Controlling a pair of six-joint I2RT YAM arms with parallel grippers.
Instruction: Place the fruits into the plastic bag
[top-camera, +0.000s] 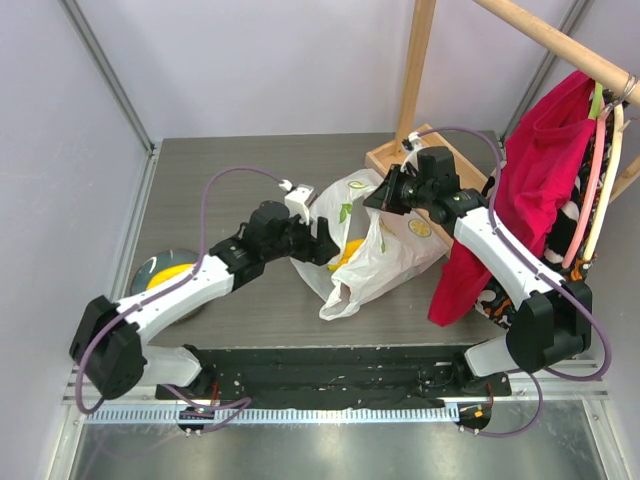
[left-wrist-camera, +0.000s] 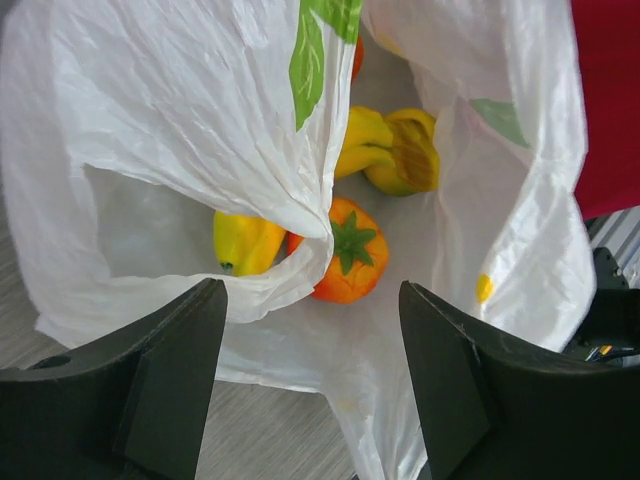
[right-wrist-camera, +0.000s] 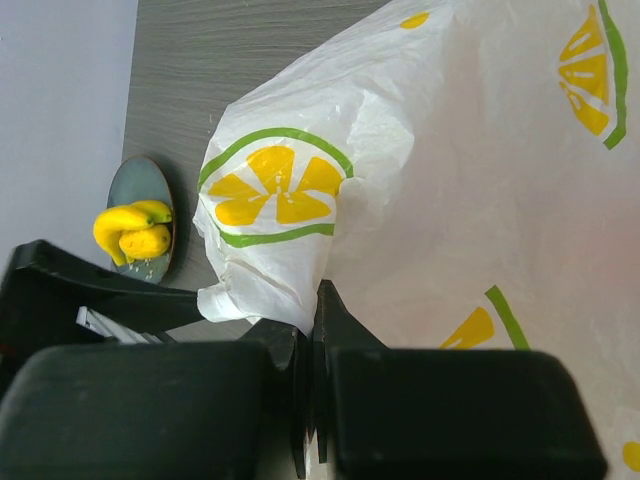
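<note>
Pinching the bag rim with the right gripper, I hold its mouth up mid-table, several fruits inside. The left gripper hangs spread and empty over them. Next I judge it must dip into the bag's mouth for the fruit.

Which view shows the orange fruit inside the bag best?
Left wrist: it looks straight into the plastic bag, showing the orange fruit nearly whole. Top external shows only a yellow-orange patch at the bag's mouth; right wrist shows only the bag's outside.
</note>
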